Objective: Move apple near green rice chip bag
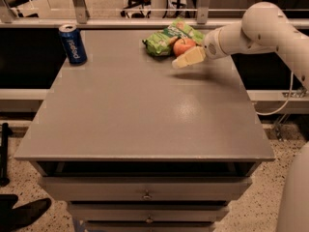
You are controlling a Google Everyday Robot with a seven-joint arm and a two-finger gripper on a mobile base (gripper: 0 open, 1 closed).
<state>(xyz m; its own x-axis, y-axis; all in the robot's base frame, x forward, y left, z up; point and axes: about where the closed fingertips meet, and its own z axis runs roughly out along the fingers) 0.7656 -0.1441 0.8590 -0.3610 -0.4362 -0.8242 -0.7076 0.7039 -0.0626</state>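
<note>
The red-orange apple (182, 45) sits on the grey table at the back, touching the right side of the bright green rice chip bag (165, 37). My gripper (181, 60) comes in from the right on the white arm (256, 28). It is just in front of the apple and slightly to its right, covering the apple's lower edge. Whether it touches the apple does not show.
A blue soda can (72, 43) stands upright at the table's (145, 120) back left corner. A rail runs behind the table. Drawers are below the front edge. A dark shoe (26, 214) is on the floor at the lower left.
</note>
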